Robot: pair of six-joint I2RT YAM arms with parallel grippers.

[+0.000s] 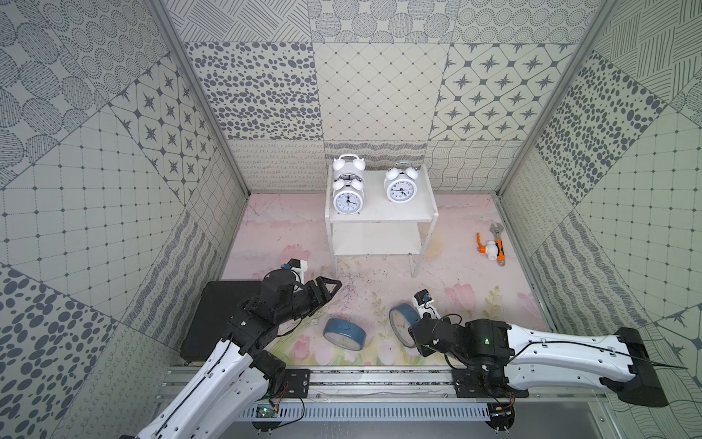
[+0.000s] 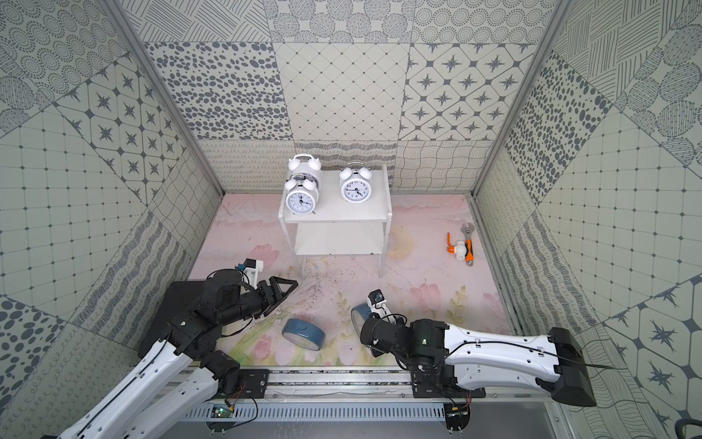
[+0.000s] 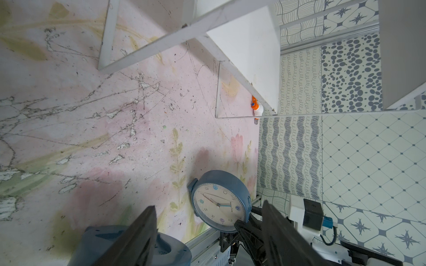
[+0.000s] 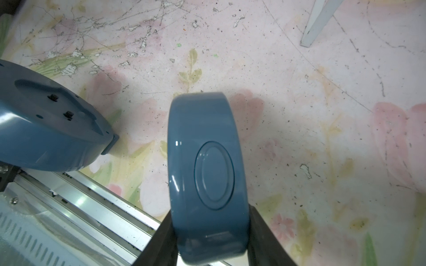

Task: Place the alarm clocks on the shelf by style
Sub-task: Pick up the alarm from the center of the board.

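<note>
Three white twin-bell alarm clocks stand on the top tier of the white shelf (image 1: 380, 219) (image 2: 338, 217): two at its left, one behind the other (image 1: 348, 163) (image 1: 348, 197), and one at its right (image 1: 400, 187). Its lower tier holds nothing. One blue alarm clock (image 1: 343, 333) (image 4: 46, 133) stands upright on the mat near the front. A second blue alarm clock (image 1: 402, 323) (image 3: 221, 202) (image 4: 207, 172) stands on edge, and my right gripper (image 4: 209, 218) is shut on it, a finger against each flat side. My left gripper (image 1: 333, 286) (image 3: 208, 206) hangs open and holds nothing, left of the shelf's front legs.
An orange-and-white tool (image 1: 493, 249) with a wrench lies on the mat right of the shelf, near the right wall. A black pad (image 1: 216, 315) lies at the front left under my left arm. A metal rail (image 1: 380, 380) runs along the front edge.
</note>
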